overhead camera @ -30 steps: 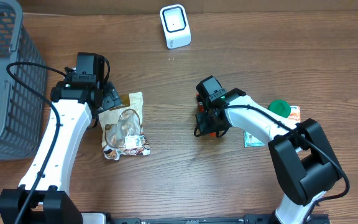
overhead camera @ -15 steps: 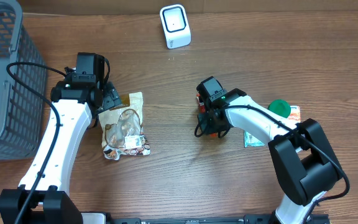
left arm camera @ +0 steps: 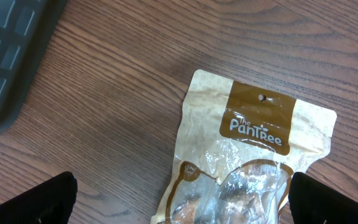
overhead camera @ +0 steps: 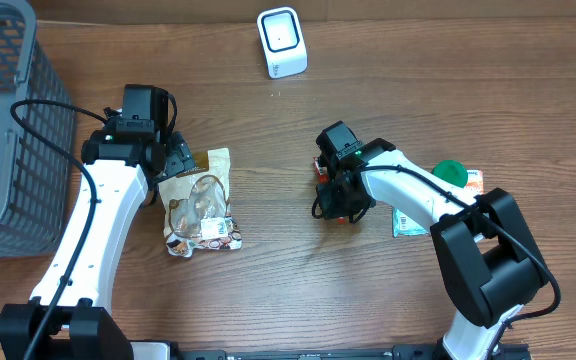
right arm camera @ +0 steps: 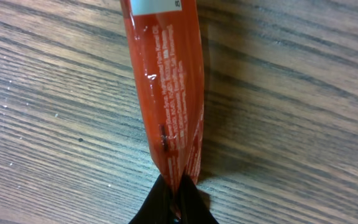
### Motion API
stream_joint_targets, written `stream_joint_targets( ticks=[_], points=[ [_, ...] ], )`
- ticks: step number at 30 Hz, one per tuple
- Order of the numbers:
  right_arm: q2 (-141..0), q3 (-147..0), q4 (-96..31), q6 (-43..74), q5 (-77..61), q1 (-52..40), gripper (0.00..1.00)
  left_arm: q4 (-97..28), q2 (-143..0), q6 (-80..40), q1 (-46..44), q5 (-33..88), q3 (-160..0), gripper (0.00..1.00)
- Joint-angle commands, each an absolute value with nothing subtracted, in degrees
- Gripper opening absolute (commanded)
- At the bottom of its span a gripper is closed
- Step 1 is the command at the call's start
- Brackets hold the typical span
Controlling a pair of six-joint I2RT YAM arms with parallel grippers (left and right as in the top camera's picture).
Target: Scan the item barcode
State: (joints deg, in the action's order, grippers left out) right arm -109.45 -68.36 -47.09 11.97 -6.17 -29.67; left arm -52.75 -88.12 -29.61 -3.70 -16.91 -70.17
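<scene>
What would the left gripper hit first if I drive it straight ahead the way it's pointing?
Probably the Pantree snack pouch. It lies flat on the table, partly between the fingers of the open left gripper. Depth is hard to judge from the wrist view.

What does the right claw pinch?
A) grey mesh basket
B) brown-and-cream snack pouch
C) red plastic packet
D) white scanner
C: the right wrist view shows the right claw shut on the sealed end of the red plastic packet.
</scene>
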Motion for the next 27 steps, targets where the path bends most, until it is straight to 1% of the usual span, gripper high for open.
stream_joint_targets(
  ticks=[1, 5, 12, 18, 21, 22, 23, 27],
  points=[
    [-110.6, -69.5, -46.9, 13.5, -7.5, -29.8, 0.04, -52.9, -87.0, -29.1, -3.8, -16.9, -71.1, 1.00],
    [-110.1, -70.5, -46.8, 13.4, -10.9, -29.6, 0.04, -52.9, -87.0, -29.1, -3.8, -16.9, -71.1, 1.00],
    [-107.5, -75.5, -46.4, 13.2, -24.1, -27.5, 0.04, -52.9, -87.0, -29.1, -3.8, -16.9, -71.1, 1.00],
    [-107.2, -79.5, -47.2, 9.9, -26.2, -27.7, 0.04, -52.9, -87.0, -29.1, -3.8, -16.9, -71.1, 1.00],
    [-107.2, -80.0, -44.4, 10.0, -31.5, -27.7, 0.04, -52.9, -87.0, -29.1, -3.8, -16.9, -71.1, 1.00],
    [-107.2, -80.0, -42.2, 9.9, -36.4, -27.3, 0.04, -52.9, -87.0, -29.1, -3.8, -16.9, -71.1, 1.00],
    [-107.2, -80.0, -41.2, 9.2, -38.6, -27.2, 0.04, -52.9, -87.0, -29.1, -3.8, -16.9, -71.1, 1.00],
    [-107.2, -80.0, -39.9, 8.5, -40.6, -27.2, 0.04, -52.9, -87.0, -29.1, -3.8, -16.9, -71.1, 1.00]
  ],
)
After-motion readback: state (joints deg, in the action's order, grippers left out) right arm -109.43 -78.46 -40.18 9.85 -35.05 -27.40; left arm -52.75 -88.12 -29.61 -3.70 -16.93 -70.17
